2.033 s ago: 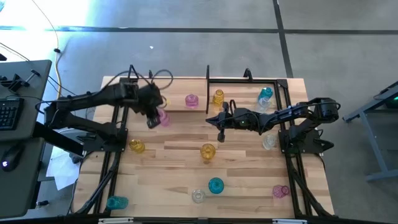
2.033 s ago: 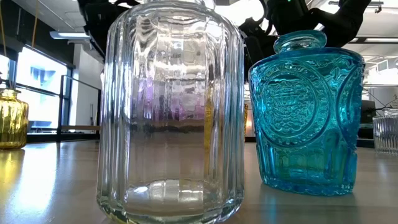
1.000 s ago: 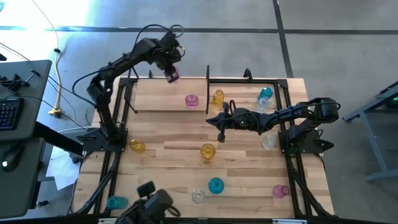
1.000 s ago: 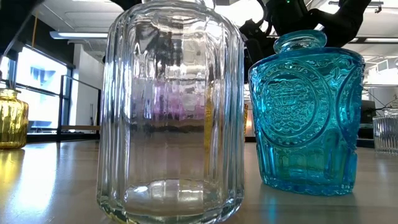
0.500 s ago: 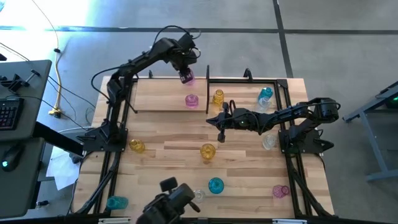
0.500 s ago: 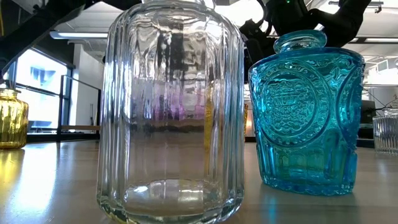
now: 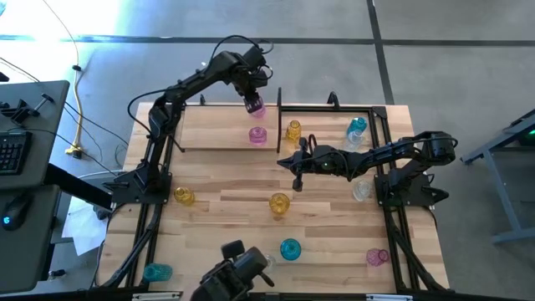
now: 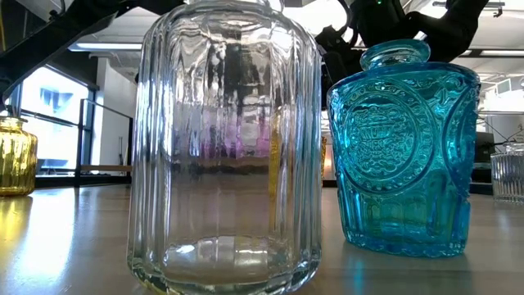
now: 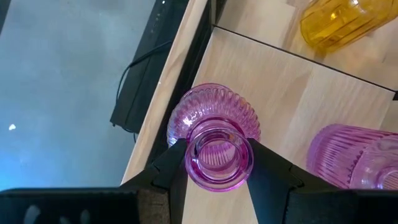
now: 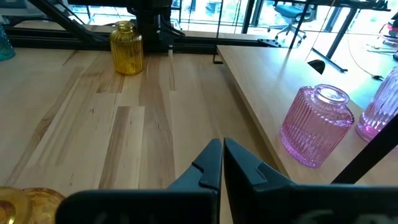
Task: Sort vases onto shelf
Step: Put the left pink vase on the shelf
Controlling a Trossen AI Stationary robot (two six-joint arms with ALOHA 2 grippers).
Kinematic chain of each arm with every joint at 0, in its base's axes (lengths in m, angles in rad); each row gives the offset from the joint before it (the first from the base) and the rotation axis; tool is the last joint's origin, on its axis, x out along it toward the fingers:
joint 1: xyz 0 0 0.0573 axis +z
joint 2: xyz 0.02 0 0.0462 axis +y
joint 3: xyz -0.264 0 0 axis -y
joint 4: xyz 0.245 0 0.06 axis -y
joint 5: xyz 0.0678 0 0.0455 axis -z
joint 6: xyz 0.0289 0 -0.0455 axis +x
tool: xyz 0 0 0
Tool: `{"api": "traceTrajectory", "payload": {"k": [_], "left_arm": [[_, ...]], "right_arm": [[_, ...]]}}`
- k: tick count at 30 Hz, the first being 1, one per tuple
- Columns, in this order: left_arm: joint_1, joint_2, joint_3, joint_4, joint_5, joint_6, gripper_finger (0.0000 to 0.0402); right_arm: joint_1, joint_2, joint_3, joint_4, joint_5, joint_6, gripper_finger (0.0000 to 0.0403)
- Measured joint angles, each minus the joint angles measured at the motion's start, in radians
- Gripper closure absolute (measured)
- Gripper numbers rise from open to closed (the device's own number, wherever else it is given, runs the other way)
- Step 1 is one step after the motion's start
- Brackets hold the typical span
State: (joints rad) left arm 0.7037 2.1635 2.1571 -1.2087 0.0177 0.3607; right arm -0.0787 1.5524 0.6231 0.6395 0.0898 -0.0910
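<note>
The left tool point(image 7: 254, 102) grips a pink vase point(image 7: 256, 106) by its narrow neck; in the left wrist view the two dark fingers point(image 9: 171, 163) clamp either side of the vase's mouth, and its ribbed body hangs below them over the light wood board. In the high view it hovers at about 12 o'clock on the tabletop point(image 7: 234, 226), over the far edge of the shelf point(image 7: 334, 107), close to the surface. The vase's long axis runs roughly along the tool's approach, neck toward the wrist, base toward the board.

The relation that matters next: a second pink vase point(image 7: 257, 135) already stands on the shelf at about 6 o'clock from the carried one, with an amber vase point(image 7: 292, 130) beside it at 3 o'clock. I judge the carried vase belongs next to its pink partner, so the move is mostly a descent, with little sideways travel and care not to knock that neighbour.

The left arm is plainly the nearer one. The right tool point(image 7: 298, 171) is closed and empty, waiting near the tabletop's centre.

Compared with half a second earlier, the left tool has shifted only slightly toward 3 o'clock and is settling; two seconds earlier it was at about 9 o'clock. The right arm has not moved.
</note>
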Motion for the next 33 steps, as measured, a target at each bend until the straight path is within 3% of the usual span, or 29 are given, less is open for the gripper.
{"api": "traceTrajectory", "payload": {"k": [33], "left_arm": [[-0.009,0.005,0.000,0.025,0.003,-0.009,0.0283]], "right_arm": [[0.000,0.000,0.000,0.000,0.000,0.000,0.0403]]}}
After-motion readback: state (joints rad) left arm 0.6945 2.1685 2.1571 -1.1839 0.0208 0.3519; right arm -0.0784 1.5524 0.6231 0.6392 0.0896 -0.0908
